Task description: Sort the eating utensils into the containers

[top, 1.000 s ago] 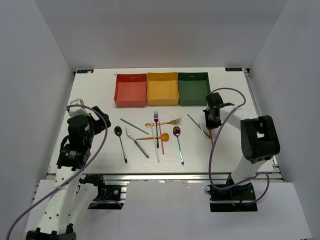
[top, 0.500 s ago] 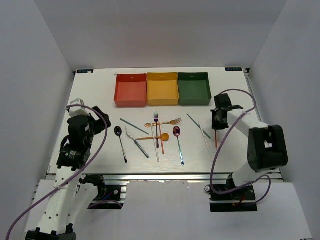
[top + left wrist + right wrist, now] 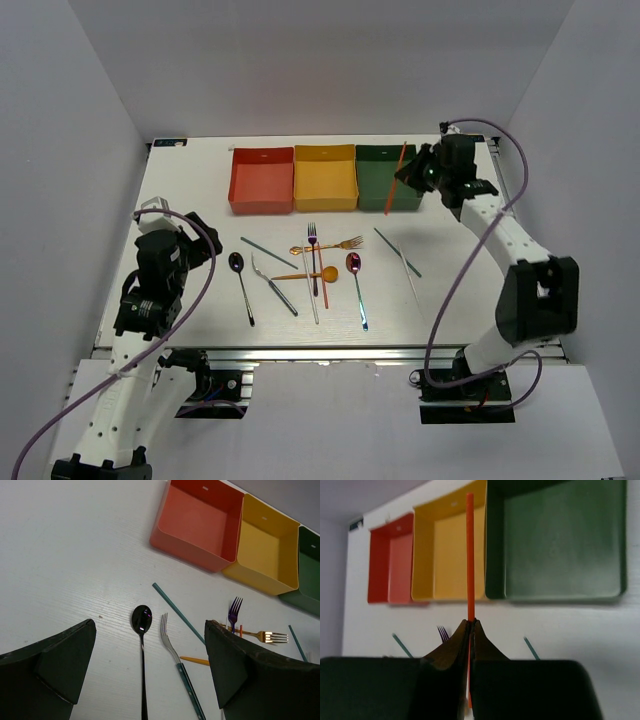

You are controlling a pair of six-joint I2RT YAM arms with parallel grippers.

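The right gripper (image 3: 471, 623) is pinched fully shut on an orange chopstick (image 3: 470, 555), gripping it near the middle so that it sticks out on both sides of the fingers. From above, the stick hangs tilted over the dark green box (image 3: 372, 182), its lower end crossing that box's near wall.

The trouble I'd expect is at the release. In the wrist view the stick lines up with the shared wall between the yellow box (image 3: 451, 555) and the green one, so if the jaws part here it may land astride a rim, slide into the wrong box, or tip out onto the table (image 3: 190, 200). It is about as long as a box is wide — little room for error. A thin stick held near its middle could also swivel in the grip.

The red-orange box (image 3: 261, 182) sits furthest left. The left gripper (image 3: 150, 630) is spread wide and holds nothing, well clear of the spoons and forks (image 3: 320, 265).
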